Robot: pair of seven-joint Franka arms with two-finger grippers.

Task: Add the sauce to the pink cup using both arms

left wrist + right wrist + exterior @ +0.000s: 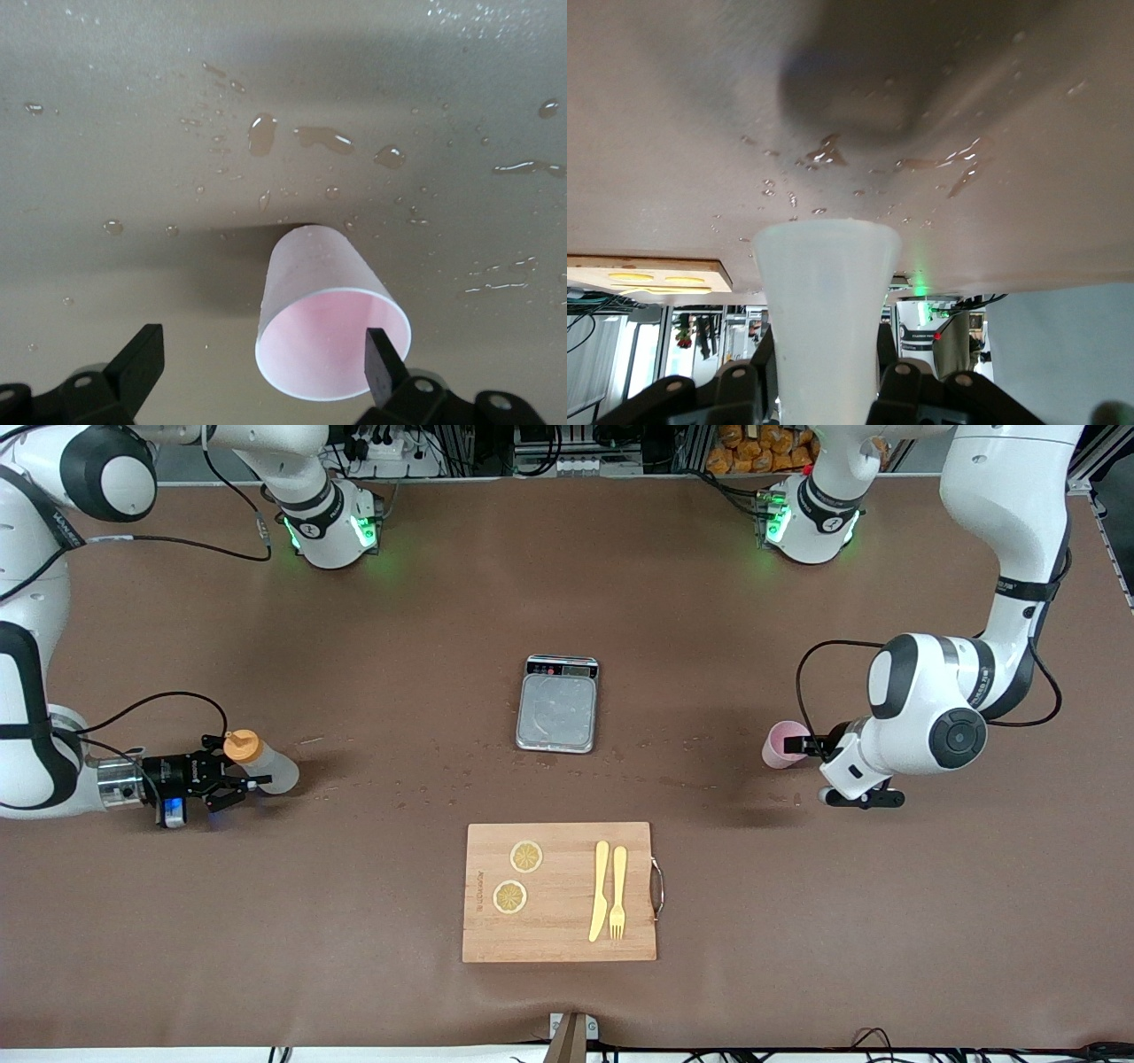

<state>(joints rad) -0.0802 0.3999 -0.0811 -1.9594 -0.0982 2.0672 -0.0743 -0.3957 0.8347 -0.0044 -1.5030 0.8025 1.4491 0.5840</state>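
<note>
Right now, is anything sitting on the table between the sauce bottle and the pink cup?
Only the scale sits about midway, slightly farther from the front camera than their line. The right gripper grips the sauce bottle at its end; the open left gripper is above the pink cup.

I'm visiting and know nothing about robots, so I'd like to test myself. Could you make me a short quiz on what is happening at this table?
1. True or false: the right gripper is shut on the sauce bottle.
2. Which thing stands below the left gripper's open fingers?
A. the fork
B. the pink cup
C. the scale
3. Fill in: the knife and fork lie on the ____, beside two lemon slices.

Key
1. True.
2. B, the pink cup; the fingers are not yet closed on it.
3. Cutting board, which lies nearer to the front camera than the scale.
</note>
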